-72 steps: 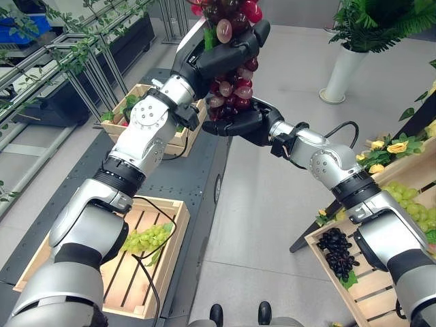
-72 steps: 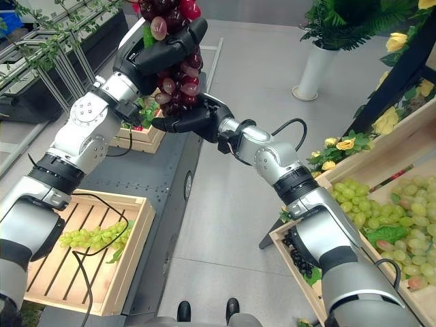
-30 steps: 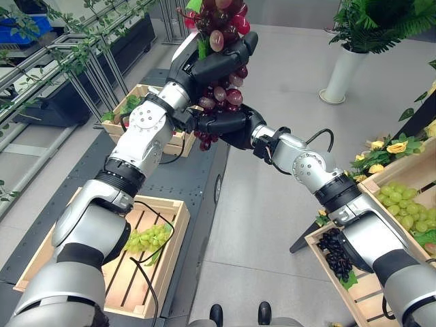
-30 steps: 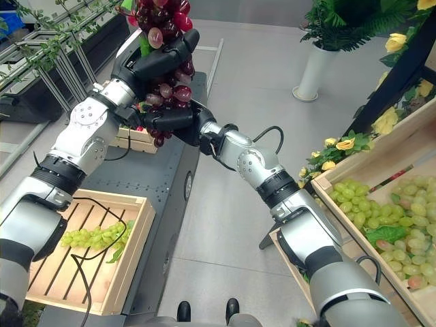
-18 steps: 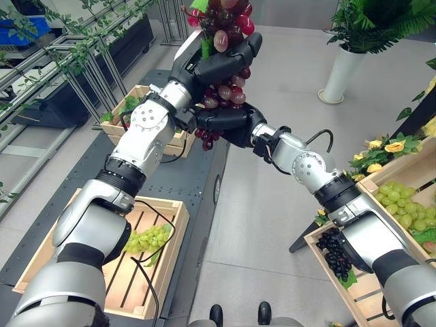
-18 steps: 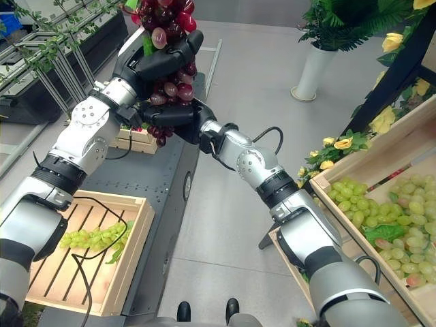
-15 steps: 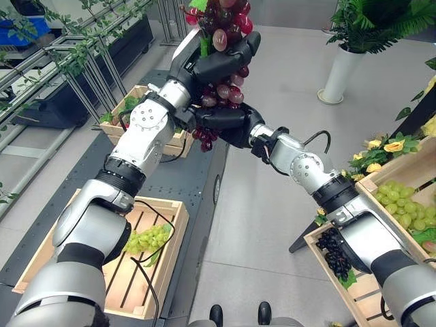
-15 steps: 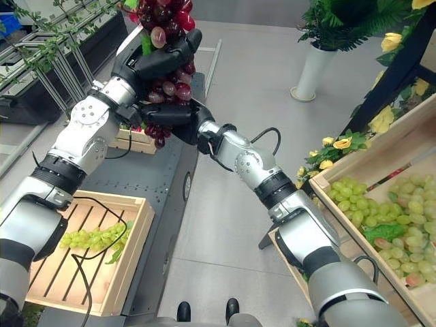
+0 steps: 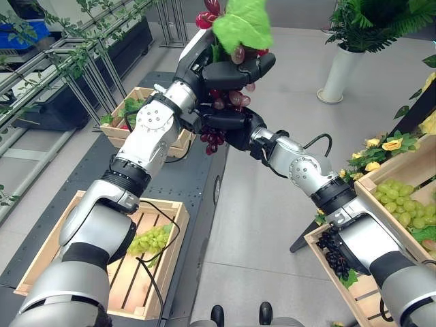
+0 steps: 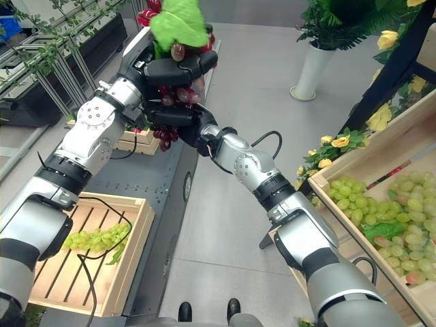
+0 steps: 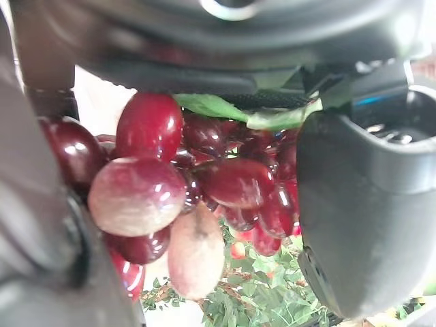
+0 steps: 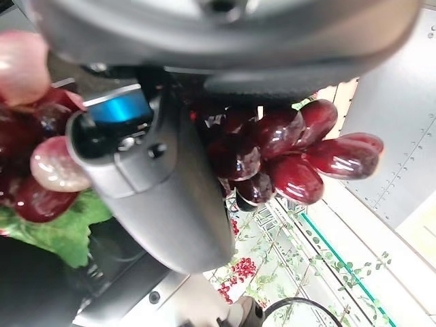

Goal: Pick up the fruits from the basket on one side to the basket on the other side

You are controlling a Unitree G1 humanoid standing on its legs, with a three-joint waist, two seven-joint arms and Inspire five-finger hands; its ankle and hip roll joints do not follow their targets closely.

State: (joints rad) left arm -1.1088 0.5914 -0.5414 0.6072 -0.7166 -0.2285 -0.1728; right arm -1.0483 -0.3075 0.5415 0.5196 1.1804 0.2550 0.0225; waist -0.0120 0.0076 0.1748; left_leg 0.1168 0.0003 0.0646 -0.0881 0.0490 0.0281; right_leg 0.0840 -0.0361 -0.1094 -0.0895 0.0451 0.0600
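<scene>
Both hands are round one bunch of red grapes high in the air, above the dark worktop and between the two sides of the scene, so this is looking like the hand-over in the middle of the transfer. The left hand is opening to release the upper part of the bunch, fingers curled round it just under the big green leaf. The right hand is closing round the lower part from below (its wrist view is showing red grapes bulging out past its dark fingers). By my reading, this move is calling for one hand to let go only once the other has a firm hold of the lower part, since the berries are hanging loose and could slip or tear off.

The bunch is looking long and heavy: glossy dark-red grapes with a few paler pinkish ones mixed in, the tail dangling below the right hand. On the robot's left, a wooden crate on the worktop is holding a small bunch of green grapes, and a farther crate is sitting behind the left arm. On its right, slanted crates are carrying more green grapes and black grapes.
</scene>
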